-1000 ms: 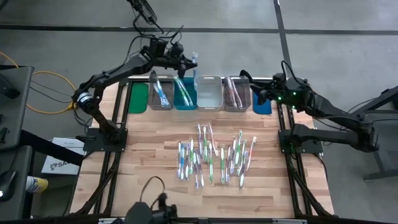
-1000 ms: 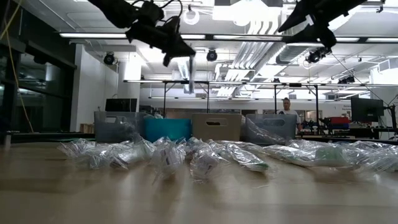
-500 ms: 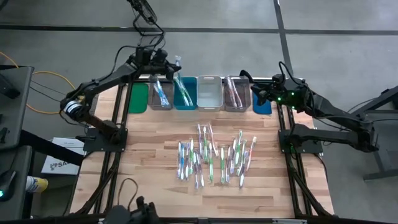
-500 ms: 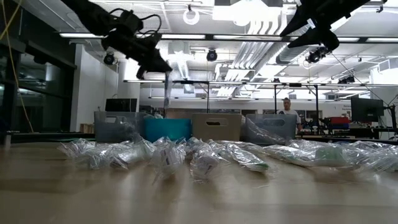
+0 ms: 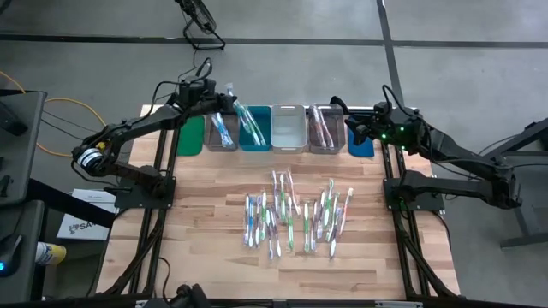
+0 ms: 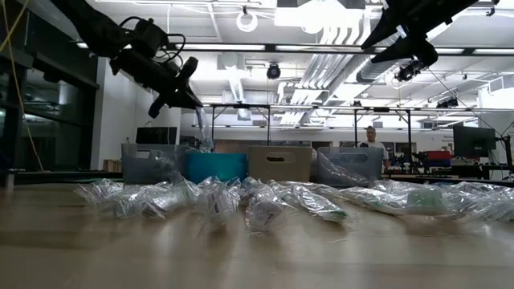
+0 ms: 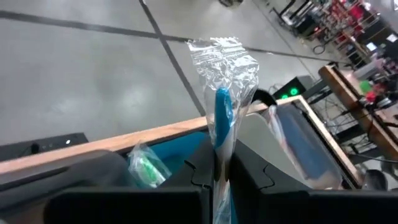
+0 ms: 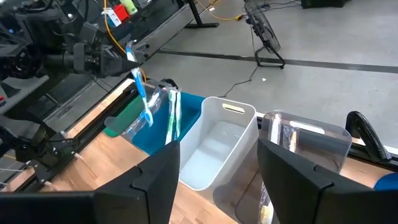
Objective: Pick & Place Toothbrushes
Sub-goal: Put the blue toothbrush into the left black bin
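- Loose toothbrushes point(image 5: 295, 214) in clear wrappers lie scattered mid-table point(image 5: 205, 248), on bare wood, well apart from the bins.
- Row of bins along the far edge: green bin point(image 5: 190, 134), grey bin point(image 5: 222, 129), teal bin point(image 5: 254, 130), white bin point(image 5: 288, 127), second grey bin point(image 5: 326, 128), blue bin point(image 5: 360, 144).
- Wrapped brushes already sit in both grey bins and the teal bin; the white bin looks empty in the right wrist view.
- Left gripper point(image 5: 216, 96) hangs above the far-left bins, about over the grey bin, fingers clamped tight on a blue wrapped toothbrush point(image 7: 222, 118) that dangles below it in the low view.
- Right gripper point(image 5: 353, 128) hovers at the far right, between the second grey bin and the blue bin, fingers partly open, holding nothing.
- A person point(image 6: 369, 136) stands far back in the room.
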You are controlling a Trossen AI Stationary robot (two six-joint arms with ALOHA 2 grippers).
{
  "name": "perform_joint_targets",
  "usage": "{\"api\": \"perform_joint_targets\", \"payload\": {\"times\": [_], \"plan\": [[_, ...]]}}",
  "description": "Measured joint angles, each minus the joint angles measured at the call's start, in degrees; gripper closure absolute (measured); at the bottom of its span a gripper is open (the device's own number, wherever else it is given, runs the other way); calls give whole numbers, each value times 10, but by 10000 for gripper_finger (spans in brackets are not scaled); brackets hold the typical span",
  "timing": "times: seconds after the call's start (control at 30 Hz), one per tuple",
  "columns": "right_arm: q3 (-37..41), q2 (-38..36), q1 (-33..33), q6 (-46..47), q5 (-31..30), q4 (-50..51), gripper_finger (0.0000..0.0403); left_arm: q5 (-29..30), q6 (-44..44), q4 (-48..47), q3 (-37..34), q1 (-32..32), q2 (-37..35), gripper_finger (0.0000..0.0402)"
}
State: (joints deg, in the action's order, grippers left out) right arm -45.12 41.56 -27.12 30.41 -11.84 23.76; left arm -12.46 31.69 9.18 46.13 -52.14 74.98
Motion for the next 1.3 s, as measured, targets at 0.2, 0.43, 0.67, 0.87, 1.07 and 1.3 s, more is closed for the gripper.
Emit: {"api": "perform_joint_targets", "payload": {"times": [0.2,0.43,0.67,0.87,1.07,1.3], "plan": [[0,0,0,-2,-2,1,196,1,6,-27,-1,0,-4,383],[0,0,0,-2,-2,1,196,-21,-17,-84,0,-51,-81,383],[0,0,0,-2,-2,2,196,-23,-47,-220,0,-92,-131,383],[0,2,0,-2,-2,1,196,-10,-45,-264,0,-93,-125,383],[0,14,0,-2,-2,1,196,-1,-39,-249,0,-94,-91,383],[0,36,0,-2,0,2,196,-1,-12,-263,0,-94,-60,300]]}}
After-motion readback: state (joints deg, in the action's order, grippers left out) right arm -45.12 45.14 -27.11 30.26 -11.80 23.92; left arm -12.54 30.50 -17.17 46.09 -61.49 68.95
